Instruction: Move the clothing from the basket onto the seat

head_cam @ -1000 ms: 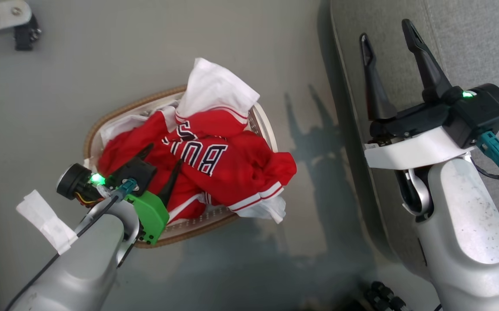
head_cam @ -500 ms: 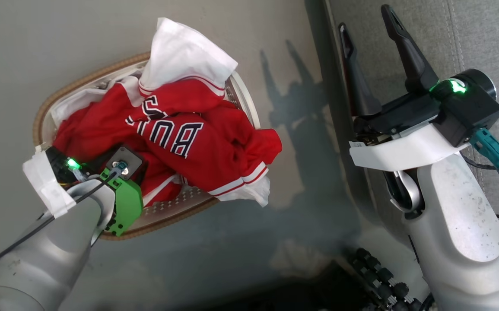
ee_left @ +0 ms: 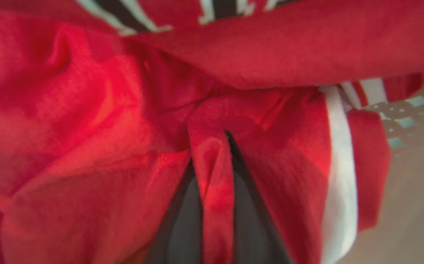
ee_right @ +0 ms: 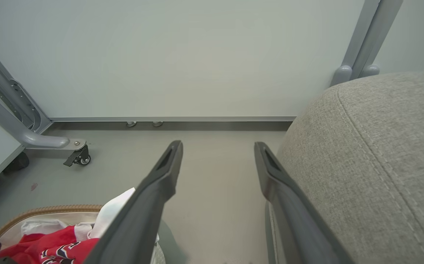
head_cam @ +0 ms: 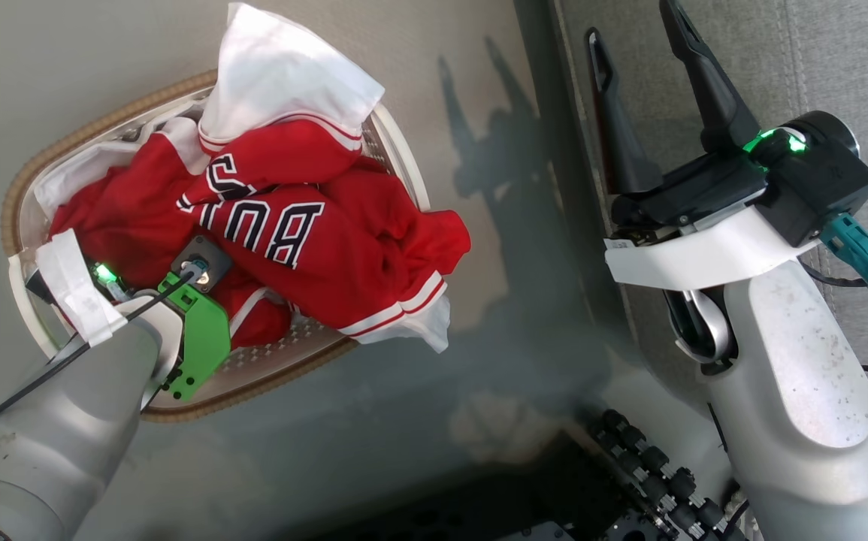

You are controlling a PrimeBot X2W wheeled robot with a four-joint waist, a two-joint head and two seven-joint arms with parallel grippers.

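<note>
On the clothing [head_cam: 343,255] there are black letters with a white outline. In the head view they stand upside down, and "B" and "U" can be read. The other letters are folded and I cannot read them.

The clothing is a crumpled heap of red jersey fabric, smooth and a little shiny, with white trim stripes and a big white panel [head_cam: 283,68] which stands up at the far end. It lies in the basket [head_cam: 103,124], and one red sleeve with a striped cuff hangs over the rim on the side toward the seat [head_cam: 817,68].

The basket is oval, of white plastic with many small holes, and has a brown woven rim. It stands on the smooth grey floor [head_cam: 434,90], beside the seat. The seat is covered with coarse grey cloth and has a rounded edge and a stitched seam.

The left gripper [ee_left: 212,154] is down in the heap, and its two dark fingers are closed on a narrow fold of the red fabric. The right gripper [head_cam: 629,22] is spread wide and holds nothing, over the edge of the seat.
</note>
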